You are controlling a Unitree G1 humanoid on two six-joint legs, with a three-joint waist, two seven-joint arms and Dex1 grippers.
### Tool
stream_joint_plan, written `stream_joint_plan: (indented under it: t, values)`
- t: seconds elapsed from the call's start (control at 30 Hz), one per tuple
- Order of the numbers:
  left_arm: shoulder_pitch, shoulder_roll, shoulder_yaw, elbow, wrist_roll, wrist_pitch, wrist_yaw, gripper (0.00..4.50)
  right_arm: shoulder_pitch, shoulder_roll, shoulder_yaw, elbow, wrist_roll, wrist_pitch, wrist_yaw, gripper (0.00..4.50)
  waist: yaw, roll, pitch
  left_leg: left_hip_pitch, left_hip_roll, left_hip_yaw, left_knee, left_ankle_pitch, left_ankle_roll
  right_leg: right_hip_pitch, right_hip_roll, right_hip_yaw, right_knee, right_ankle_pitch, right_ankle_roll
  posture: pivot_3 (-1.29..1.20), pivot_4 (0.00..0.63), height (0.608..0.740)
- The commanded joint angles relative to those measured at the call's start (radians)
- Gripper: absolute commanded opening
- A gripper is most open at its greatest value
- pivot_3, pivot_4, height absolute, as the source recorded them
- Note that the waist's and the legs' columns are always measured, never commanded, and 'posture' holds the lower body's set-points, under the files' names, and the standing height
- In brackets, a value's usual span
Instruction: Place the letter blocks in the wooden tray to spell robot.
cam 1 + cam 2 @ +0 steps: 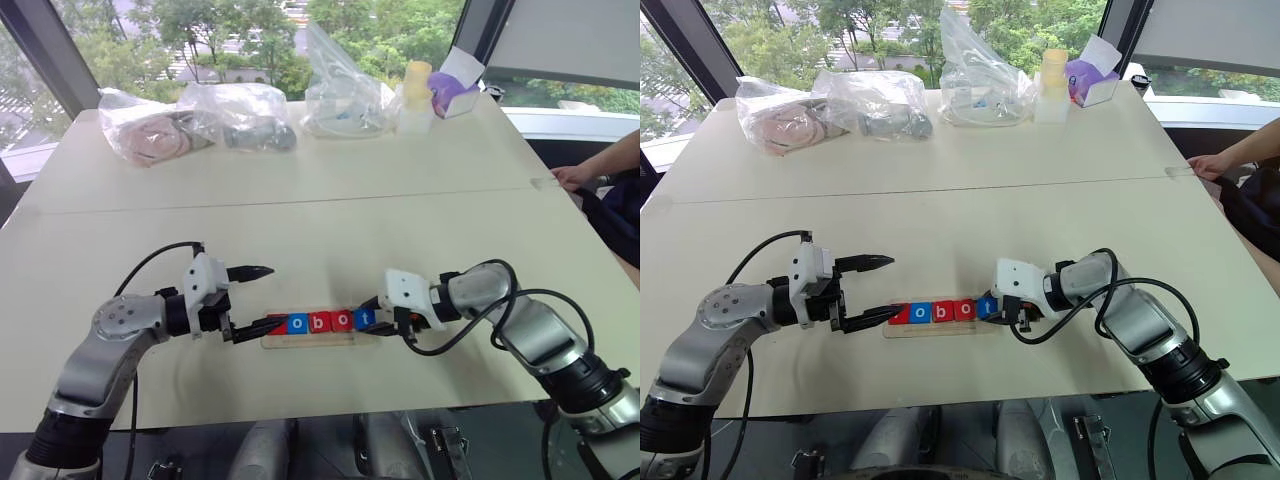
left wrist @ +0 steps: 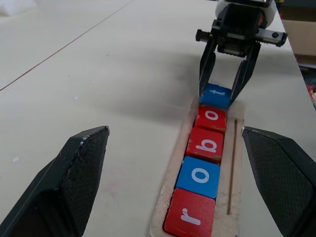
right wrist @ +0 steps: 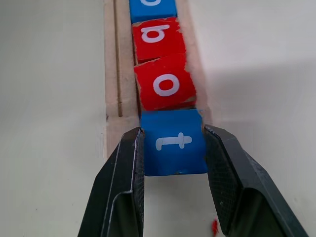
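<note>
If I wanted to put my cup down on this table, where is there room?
The wide bare middle of the table, between the bags at the far edge and the tray, is free. It is crowded near the front: the left gripper, open, and the right gripper, shut on the t block, flank the tray.

A pale bench stands before large windows with daylight and green trees outside; a seam crosses its top.

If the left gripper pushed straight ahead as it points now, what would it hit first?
Probably the red r block at the tray's near end: it lies between the open left gripper's fingers, though height is unclear.
</note>
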Motion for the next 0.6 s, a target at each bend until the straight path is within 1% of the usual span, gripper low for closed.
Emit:
stream_joint_plan:
  t: [0.03, 0.6]
  values:
    - [0.005, 0.006, 0.024, -0.039, -0.017, -0.003, 0.007, 4.50, -0.021, 0.011, -0.006, -0.022, 0.000, -0.007, 0.010, 1.15, 0.000, 0.000, 0.000, 0.000, 0.000, 0.000, 0.000, 0.000, 0.000, 0.000, 0.000, 0.000, 0.000, 0.000, 0.000, 0.00, 0.150, 0.740]
    - [0.030, 0.009, 0.032, -0.064, -0.022, 0.012, 0.028, 4.50, -0.034, 0.053, 0.010, -0.040, -0.012, 0.045, 0.010, 1.15, 0.000, 0.000, 0.000, 0.000, 0.000, 0.000, 0.000, 0.000, 0.000, 0.000, 0.000, 0.000, 0.000, 0.000, 0.000, 0.00, 0.150, 0.740]
